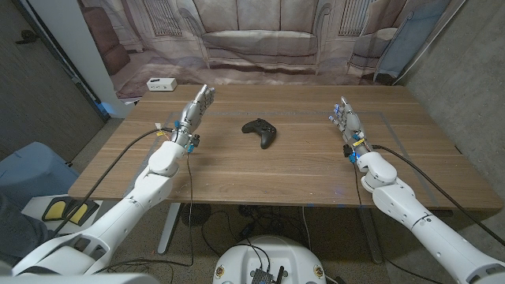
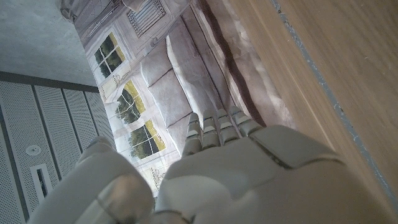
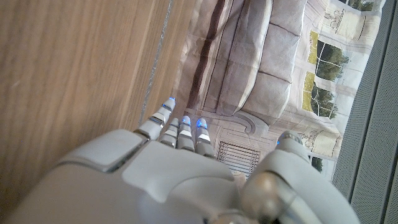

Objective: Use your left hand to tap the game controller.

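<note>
The black controller (image 1: 261,132) lies on the wooden table (image 1: 276,173), near the middle and a bit toward the far side. Nothing touches it. The left hand (image 1: 195,110) is off to its left, well apart, up over the table with straight fingers held close together and nothing in it. The right hand (image 1: 347,122) is far on the other side, fingers straight too, and it holds nothing. A small white box (image 1: 161,84) sits on the table near its far left corner.
</note>
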`<state>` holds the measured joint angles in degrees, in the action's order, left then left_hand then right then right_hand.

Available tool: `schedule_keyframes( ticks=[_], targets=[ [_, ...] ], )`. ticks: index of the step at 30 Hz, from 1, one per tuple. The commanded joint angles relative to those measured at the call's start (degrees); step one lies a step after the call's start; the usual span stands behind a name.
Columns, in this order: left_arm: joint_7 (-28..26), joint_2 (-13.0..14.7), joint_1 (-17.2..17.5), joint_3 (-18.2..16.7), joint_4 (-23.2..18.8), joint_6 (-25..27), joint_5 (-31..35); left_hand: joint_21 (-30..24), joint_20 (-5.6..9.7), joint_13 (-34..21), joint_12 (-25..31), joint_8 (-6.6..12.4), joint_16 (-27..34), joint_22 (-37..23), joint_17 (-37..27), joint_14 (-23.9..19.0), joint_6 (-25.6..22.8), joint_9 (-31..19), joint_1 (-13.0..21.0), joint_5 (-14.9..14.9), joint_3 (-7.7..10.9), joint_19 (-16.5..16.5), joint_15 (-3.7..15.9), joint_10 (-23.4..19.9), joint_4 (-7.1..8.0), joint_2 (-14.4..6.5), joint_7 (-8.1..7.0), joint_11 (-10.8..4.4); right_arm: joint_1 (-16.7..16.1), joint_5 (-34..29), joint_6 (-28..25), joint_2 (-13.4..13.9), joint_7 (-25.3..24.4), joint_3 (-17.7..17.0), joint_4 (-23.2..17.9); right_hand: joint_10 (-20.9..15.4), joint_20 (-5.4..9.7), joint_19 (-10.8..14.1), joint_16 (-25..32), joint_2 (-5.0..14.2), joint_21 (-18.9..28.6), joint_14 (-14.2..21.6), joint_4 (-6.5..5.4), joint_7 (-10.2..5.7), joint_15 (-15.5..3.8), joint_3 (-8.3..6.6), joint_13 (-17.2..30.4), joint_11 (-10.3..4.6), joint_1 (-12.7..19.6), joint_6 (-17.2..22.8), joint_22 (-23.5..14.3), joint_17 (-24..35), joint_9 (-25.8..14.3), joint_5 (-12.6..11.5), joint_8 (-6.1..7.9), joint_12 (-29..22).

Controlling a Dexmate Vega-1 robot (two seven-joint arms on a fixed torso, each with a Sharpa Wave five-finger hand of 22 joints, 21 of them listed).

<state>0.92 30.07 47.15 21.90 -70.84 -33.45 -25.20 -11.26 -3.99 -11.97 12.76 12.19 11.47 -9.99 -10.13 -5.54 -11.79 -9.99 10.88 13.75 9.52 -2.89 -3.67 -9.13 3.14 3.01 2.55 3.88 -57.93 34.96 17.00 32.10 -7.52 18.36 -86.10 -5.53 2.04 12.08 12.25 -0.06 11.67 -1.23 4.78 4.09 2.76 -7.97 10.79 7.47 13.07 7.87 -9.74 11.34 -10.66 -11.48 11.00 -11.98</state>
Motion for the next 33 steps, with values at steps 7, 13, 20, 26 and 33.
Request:
schedule_keyframes(
  ticks=[7, 13, 20, 26, 33],
  targets=[
    [-7.5, 1.1, 0.7, 0.6, -2.3, -0.9, 9.7, 0.1, -0.17, 0.0, 0.4, 0.36, -0.2, -0.2, -0.2, -0.5, -1.5, -0.3, 0.9, -0.5, 0.13, 0.7, 0.21, -0.7, -0.5, -0.1, -0.01, -0.14, -0.3, 0.0, 0.1, -0.3, -0.3, -0.2, -0.1, -0.1, -0.05, 0.5, -0.4, 0.62, -0.3, 0.5, 0.45, -0.11, 0.24, 0.07, 0.1, 0.11, 0.0, 0.3, -0.1, 0.1, -0.1, 0.1, 0.1, 0.1],
    [-13.7, 2.6, 2.0, 0.4, -5.8, 1.9, 16.6, 0.1, -0.15, 0.1, 0.4, 0.4, -0.1, -0.2, -0.2, -1.0, -2.1, -0.3, 0.9, -0.7, 0.07, 0.8, 0.58, -0.8, -0.58, -0.1, -0.04, -0.44, -0.3, 0.1, 0.0, -0.4, -0.4, -0.1, -0.2, -0.2, -0.03, 0.5, -0.5, 0.59, -0.3, 0.5, 0.46, -0.12, 0.22, 0.13, 0.1, 0.13, -0.1, 0.3, -0.1, 0.1, -0.1, 0.1, 0.11, 0.1],
    [-17.3, 3.9, 2.8, 0.8, -8.3, 3.7, 21.9, 0.3, -0.24, 0.2, 0.3, 0.43, -0.2, -0.2, -0.2, -1.0, -2.8, -0.3, 1.0, -0.8, 0.0, 1.4, 0.66, -0.9, -0.67, -0.1, -0.41, -0.58, -1.1, 0.2, 0.1, -0.2, -0.8, -0.4, -0.9, -0.2, -0.13, 0.5, -0.5, 0.7, -0.3, 0.6, 0.49, -0.04, 0.3, 0.09, 0.1, 0.13, 0.0, 0.4, -0.1, 0.1, -0.1, 0.1, 0.12, 0.2],
    [-20.0, 4.8, 3.5, 0.8, -10.7, 5.5, 25.5, 0.4, -0.3, 0.2, 0.3, 0.62, -0.3, -0.2, -0.2, -0.9, -3.9, -0.4, 1.0, -0.9, -0.09, 1.7, 0.78, -0.9, -0.74, -0.1, -0.53, -0.63, -2.0, 0.1, 0.3, 0.2, -1.2, -0.8, -1.9, -0.1, -0.19, 0.5, -0.5, 0.68, -0.4, 0.6, 0.56, -0.01, 0.33, 0.1, 0.1, 0.15, 0.0, 0.4, -0.1, 0.1, -0.1, 0.1, 0.12, 0.2],
    [-21.1, 5.9, 4.1, 1.0, -13.0, 6.7, 27.8, 0.3, 0.0, 0.3, 0.2, 0.8, -0.4, -0.2, -0.2, -0.9, -5.1, -0.4, 1.0, -1.0, -0.22, 1.8, 0.91, -0.9, -0.81, -0.1, -0.37, -0.54, -3.0, 0.1, 0.4, 0.6, -1.4, -1.2, -2.7, -0.1, -0.21, 0.5, -0.5, 0.72, -0.4, 0.6, 0.56, -0.01, 0.33, 0.11, 0.1, 0.16, 0.0, 0.4, -0.1, 0.2, -0.1, 0.1, 0.14, 0.3]
  ],
)
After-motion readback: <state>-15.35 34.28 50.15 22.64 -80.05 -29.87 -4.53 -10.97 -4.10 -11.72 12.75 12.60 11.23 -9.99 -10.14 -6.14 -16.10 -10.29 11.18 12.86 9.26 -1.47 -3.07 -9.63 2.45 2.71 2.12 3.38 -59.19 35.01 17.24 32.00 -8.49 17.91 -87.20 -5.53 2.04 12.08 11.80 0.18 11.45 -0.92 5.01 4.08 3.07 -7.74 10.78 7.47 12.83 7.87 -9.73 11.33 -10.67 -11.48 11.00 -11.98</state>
